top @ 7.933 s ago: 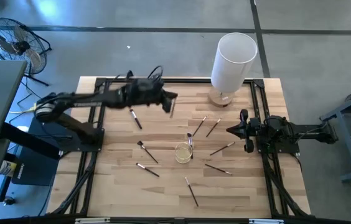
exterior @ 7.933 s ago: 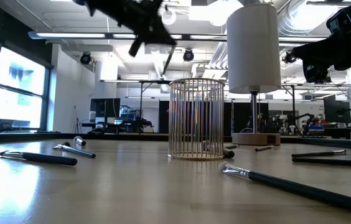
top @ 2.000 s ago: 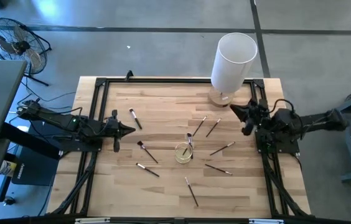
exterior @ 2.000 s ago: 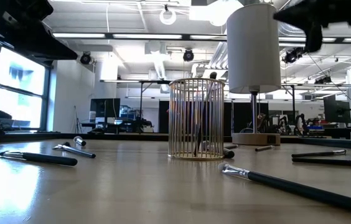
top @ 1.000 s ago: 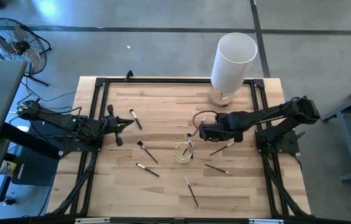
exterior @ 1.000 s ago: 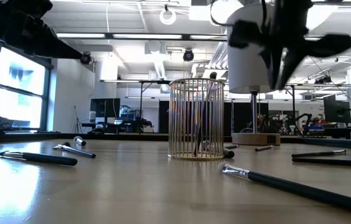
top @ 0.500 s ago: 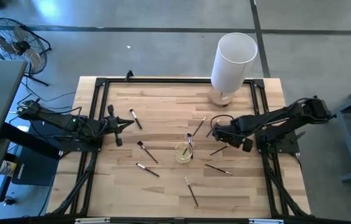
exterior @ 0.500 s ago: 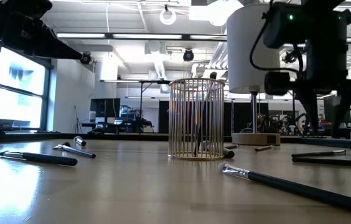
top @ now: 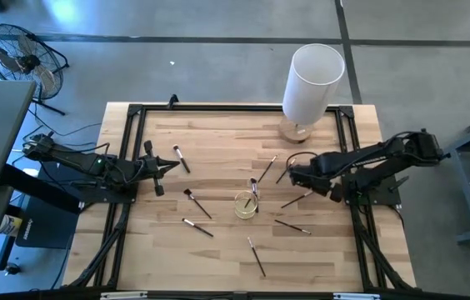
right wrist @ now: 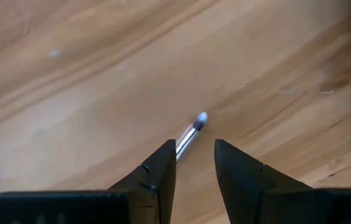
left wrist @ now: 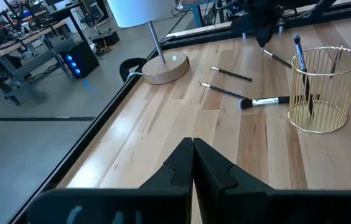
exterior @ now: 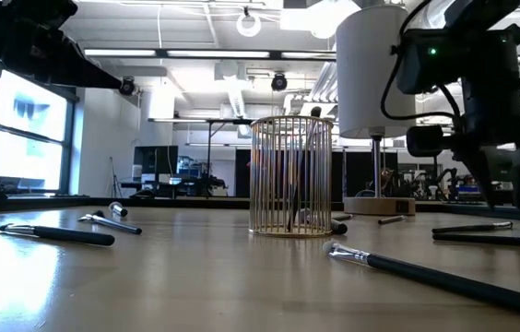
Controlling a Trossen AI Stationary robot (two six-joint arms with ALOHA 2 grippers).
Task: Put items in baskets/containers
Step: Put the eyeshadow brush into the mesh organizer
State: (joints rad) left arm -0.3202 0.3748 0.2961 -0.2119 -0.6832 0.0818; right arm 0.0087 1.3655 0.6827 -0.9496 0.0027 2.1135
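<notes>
Several thin makeup brushes lie flat and scattered on the wooden table [top: 218, 133]. A small round cup of thin gold wire [top: 245, 204] stands mid-table with one brush upright in it. My right gripper [top: 293, 174] is open, fingers pointing down, just right of the cup's far side. In the right wrist view [right wrist: 194, 165] one brush [right wrist: 191, 132] lies on the wood between the fingers, which stand on either side of it without touching. My left gripper [left wrist: 192, 163] is shut and empty at the table's left side [top: 162, 167].
A tall white cylinder on a wooden base [top: 312, 79] stands at the far right of the table. Black frame rails [top: 131, 150] run along the table's edges. Loose brushes lie left of the cup [top: 195, 202] and near it [top: 256, 256].
My right gripper has gone down, closer to the tabletop, over a loose brush. The brush my left gripper held is now in the cup; the loose brushes and the cup have stayed where they were.
</notes>
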